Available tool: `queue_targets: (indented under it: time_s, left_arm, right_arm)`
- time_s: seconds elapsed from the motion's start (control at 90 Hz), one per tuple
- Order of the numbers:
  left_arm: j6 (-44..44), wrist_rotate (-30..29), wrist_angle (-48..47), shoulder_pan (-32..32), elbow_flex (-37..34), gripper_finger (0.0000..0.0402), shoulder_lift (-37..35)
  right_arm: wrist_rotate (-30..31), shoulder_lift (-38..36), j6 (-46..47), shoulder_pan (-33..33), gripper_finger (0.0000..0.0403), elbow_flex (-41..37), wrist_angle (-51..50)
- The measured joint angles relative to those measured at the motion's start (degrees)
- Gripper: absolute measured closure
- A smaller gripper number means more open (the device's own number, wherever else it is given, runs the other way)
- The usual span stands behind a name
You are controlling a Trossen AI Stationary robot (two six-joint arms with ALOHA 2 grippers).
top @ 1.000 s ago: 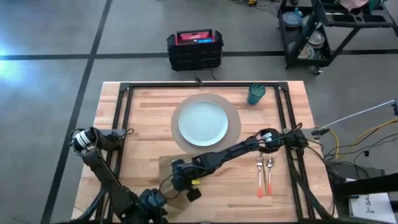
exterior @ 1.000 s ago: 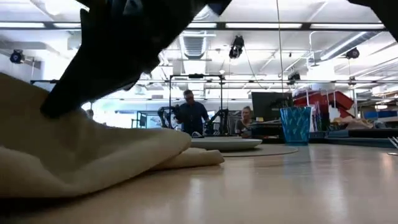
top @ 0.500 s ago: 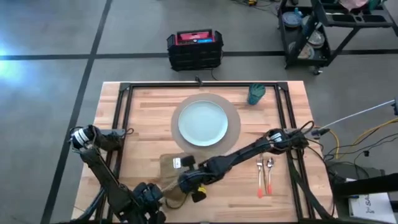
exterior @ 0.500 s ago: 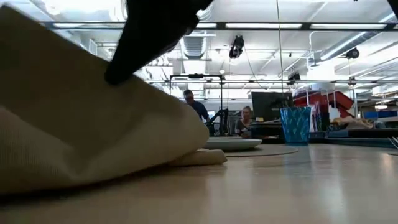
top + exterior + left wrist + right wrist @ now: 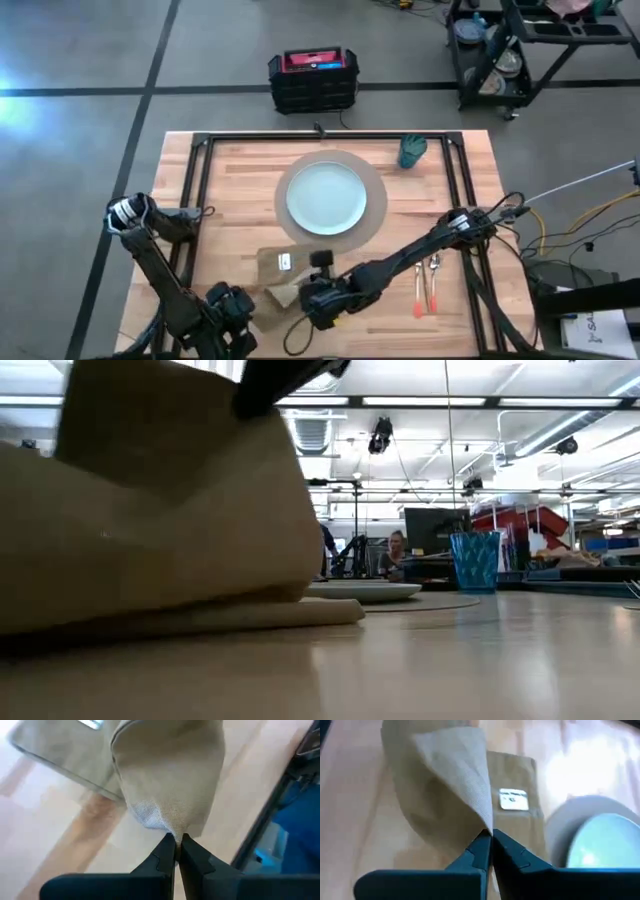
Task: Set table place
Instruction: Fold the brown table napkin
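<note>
Grippers first: your left gripper (image 5: 174, 841) and right gripper (image 5: 487, 838) are each pinched tight on a napkin (image 5: 283, 285) corner at the table's (image 5: 240, 180) near edge, cloth stretching away toward the plate (image 5: 327, 197).

A tan cloth napkin (image 5: 150, 510) is rising in a tall fold at the near left of the wooden table (image 5: 450, 660), its lower layer lying flat on the surface, a dark shape (image 5: 285, 380) meeting its top edge. Beyond it, a pale plate (image 5: 362, 591) is sitting on a round mat (image 5: 440, 602), a teal cup (image 5: 475, 562) standing to the right. A person (image 5: 397, 550) is sitting in the room behind.
</note>
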Motion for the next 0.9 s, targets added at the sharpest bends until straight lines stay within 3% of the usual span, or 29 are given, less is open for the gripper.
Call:
queue_targets:
  time_s: [0.378,0.622,0.9]
  left_arm:
    - [6.97,-14.25,-5.43,0.26,0.00,0.0402,-5.77]
    - [9.05,-18.43,-9.33,0.61,0.00,0.0402,-9.59]
    - [13.11,-23.60,-10.17,0.68,0.00,0.0402,-11.90]
  right_arm:
    - [9.32,-0.49,10.43,3.78,0.0403,-0.04,-5.91]
    - [14.81,-3.33,13.87,5.56,0.0403,-0.04,-6.92]
    - [16.06,-4.56,16.09,6.64,0.0403,-0.04,-7.03]
